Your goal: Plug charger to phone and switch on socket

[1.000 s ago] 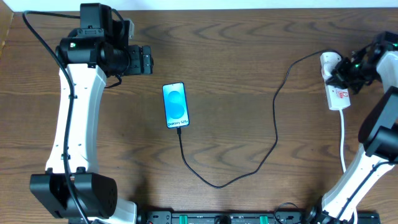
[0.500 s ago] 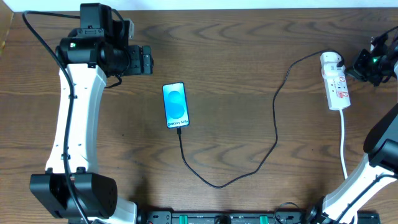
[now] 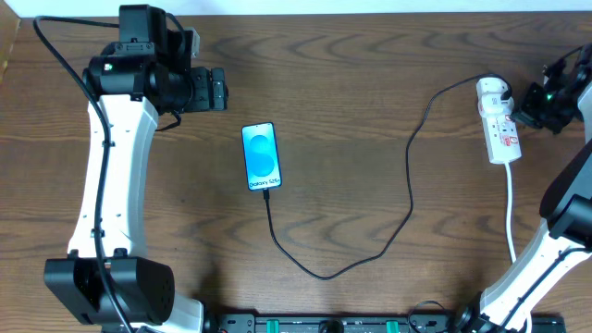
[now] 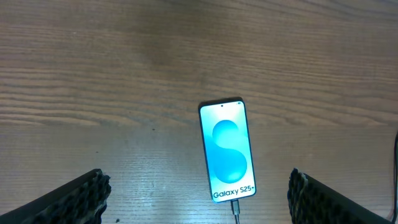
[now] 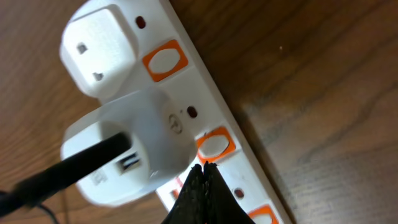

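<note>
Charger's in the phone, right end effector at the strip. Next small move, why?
Probably press the shut right end effector onto the orange switch beside the adapter. Its tips sit just short of that switch on the socket, and the charger already meets the phone.
</note>
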You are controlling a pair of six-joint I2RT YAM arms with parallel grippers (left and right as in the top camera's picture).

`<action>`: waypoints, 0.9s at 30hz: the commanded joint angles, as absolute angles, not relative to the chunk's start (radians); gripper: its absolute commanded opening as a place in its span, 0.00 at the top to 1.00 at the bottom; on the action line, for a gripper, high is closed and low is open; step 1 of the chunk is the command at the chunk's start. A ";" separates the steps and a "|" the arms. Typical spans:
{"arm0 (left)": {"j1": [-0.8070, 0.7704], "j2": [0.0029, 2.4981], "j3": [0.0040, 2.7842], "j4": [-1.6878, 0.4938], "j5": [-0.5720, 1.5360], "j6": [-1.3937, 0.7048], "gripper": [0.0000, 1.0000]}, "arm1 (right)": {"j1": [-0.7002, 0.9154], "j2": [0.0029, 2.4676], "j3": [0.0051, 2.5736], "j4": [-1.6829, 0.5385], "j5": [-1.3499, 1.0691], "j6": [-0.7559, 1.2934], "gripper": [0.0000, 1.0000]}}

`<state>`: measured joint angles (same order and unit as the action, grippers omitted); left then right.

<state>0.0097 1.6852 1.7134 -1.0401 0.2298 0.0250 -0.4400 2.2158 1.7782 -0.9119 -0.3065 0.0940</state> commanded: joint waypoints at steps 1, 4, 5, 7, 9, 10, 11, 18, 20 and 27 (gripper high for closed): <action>0.013 1.678 1.724 -1.041 0.223 0.021 0.07 | -0.435 2.228 1.785 -0.897 -0.302 0.064 0.99; 0.013 1.678 1.723 -1.041 0.223 0.021 0.07 | -0.435 2.228 1.785 -0.880 -0.329 0.053 0.99; 0.013 1.678 1.723 -1.041 0.223 0.021 0.07 | -0.435 2.228 1.785 -0.874 -0.341 0.050 0.99; 0.013 1.678 1.723 -1.042 0.223 0.021 0.07 | -0.434 2.228 1.785 -0.867 -0.348 0.051 0.99; 0.013 1.678 1.724 -1.041 0.223 0.021 0.07 | -0.433 2.228 1.785 -0.863 -0.350 0.051 0.99; 0.013 1.678 1.723 -1.042 0.223 0.021 0.07 | -0.432 2.228 1.784 -0.862 -0.350 0.051 0.99; 0.013 1.678 1.724 -1.041 0.223 0.021 0.07 | -0.430 2.228 1.784 -0.860 -0.350 0.051 0.99; 0.013 1.678 1.724 -1.041 0.223 0.021 0.07 | -0.425 2.228 1.754 -0.828 -0.373 0.051 0.99; 0.013 1.678 1.723 -1.041 0.223 0.021 0.07 | -0.425 2.228 1.736 -0.806 -0.393 0.052 0.99; 0.013 1.678 1.723 -1.041 0.223 0.021 0.07 | -0.424 2.228 1.665 -0.727 -0.461 0.077 0.99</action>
<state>0.0097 1.6852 1.7134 -1.0401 0.2298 0.0250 -0.4442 2.2196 1.6947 -0.7380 -0.3447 0.0673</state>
